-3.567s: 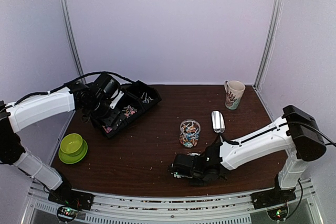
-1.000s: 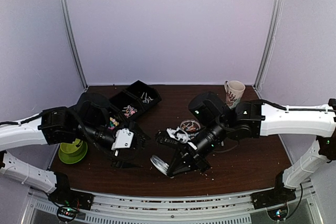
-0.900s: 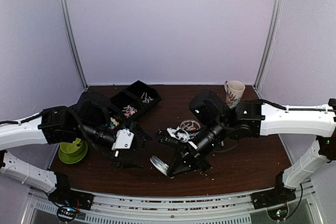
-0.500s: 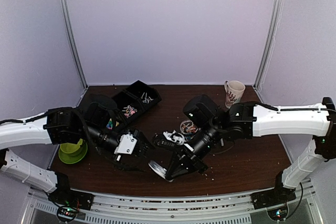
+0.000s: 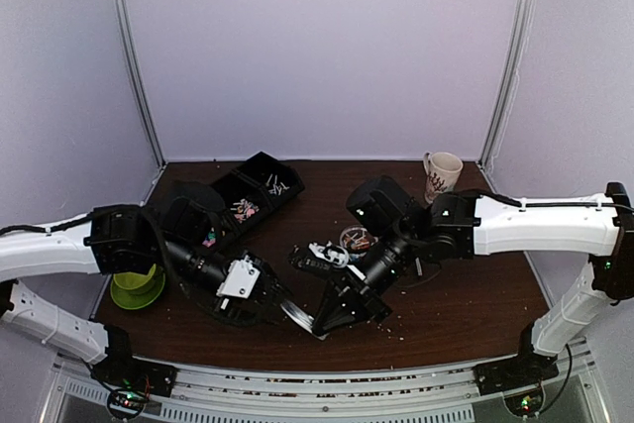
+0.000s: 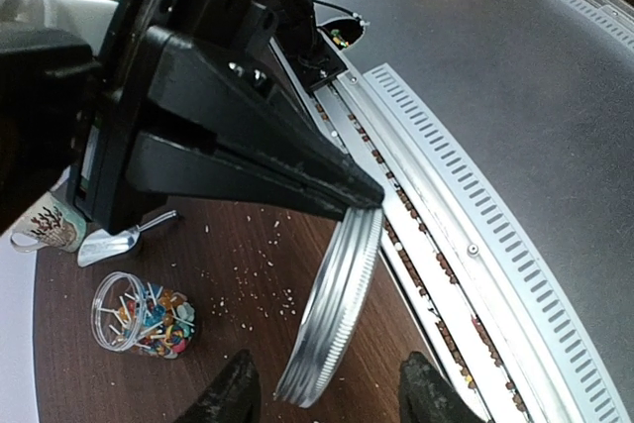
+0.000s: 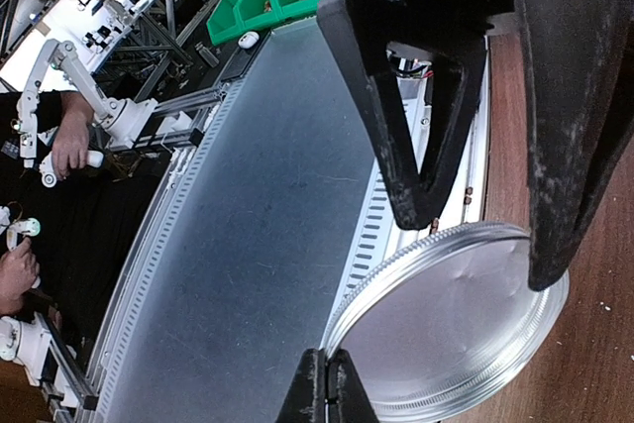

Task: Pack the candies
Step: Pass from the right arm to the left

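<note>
The candies (image 5: 358, 239) fill a small clear jar (image 6: 139, 312) at mid-table, and more candies (image 5: 244, 209) lie in the black compartment tray (image 5: 260, 169). My right gripper (image 5: 329, 318) is shut on the rim of a silver metal lid (image 7: 466, 324), holding it tilted on edge above the table's near edge. In the right wrist view its fingertips (image 7: 325, 383) pinch the lid's edge. My left gripper (image 6: 327, 398) is open, one finger on each side of the lid (image 6: 332, 309), with a gap on both sides. The same lid (image 5: 300, 315) shows between the two grippers from above.
A green bowl on a saucer (image 5: 134, 284) sits at the left by my left arm. At the back right stands a patterned mug (image 5: 441, 177). A metal scoop (image 6: 109, 243) lies beyond the jar. Pale crumbs are scattered over the brown table (image 5: 466, 294).
My left gripper has moved right to the lid and its jaws have narrowed around it. My right gripper has carried the lid slightly left and higher.
</note>
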{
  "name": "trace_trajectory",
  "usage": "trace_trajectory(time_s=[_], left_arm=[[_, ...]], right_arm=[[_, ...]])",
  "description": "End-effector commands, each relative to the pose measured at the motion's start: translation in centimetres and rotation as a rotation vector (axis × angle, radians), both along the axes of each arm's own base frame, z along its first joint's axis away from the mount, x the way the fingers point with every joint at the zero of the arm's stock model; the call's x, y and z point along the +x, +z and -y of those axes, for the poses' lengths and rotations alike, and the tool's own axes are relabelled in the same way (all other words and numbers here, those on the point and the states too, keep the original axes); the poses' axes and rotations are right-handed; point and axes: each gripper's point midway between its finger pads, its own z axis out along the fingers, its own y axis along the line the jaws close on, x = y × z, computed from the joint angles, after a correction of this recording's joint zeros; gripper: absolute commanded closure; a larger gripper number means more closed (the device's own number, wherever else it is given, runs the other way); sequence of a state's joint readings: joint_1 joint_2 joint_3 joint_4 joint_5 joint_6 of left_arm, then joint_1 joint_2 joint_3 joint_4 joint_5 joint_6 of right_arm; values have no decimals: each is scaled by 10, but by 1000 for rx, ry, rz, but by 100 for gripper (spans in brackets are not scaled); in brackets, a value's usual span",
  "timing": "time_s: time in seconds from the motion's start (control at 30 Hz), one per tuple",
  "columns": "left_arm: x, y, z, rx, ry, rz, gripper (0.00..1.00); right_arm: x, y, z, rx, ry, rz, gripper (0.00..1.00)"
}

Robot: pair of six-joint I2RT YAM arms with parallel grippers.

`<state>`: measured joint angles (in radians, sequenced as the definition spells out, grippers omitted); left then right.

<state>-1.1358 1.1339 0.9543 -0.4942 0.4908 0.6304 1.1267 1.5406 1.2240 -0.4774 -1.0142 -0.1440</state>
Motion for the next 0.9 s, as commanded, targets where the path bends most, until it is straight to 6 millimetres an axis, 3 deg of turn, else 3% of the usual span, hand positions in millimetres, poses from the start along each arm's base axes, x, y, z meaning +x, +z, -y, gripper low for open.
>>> trace_trajectory(time_s=[0.0,0.23,0.37,0.87], left_arm=[[0,3,8,-9,-16,0,52],[0,0,9,1,-12,2,56],[0,-2,11,8,-12,-8,65],[-2,-2,12,9,-25,-26,81]], right_arm=[[3,15,-6,43,10,-8,99],[2,13,-4,38,19,-12,99],[0,9,-3,30,26,-18,98],[0,5,-1,19,27,-23,96]])
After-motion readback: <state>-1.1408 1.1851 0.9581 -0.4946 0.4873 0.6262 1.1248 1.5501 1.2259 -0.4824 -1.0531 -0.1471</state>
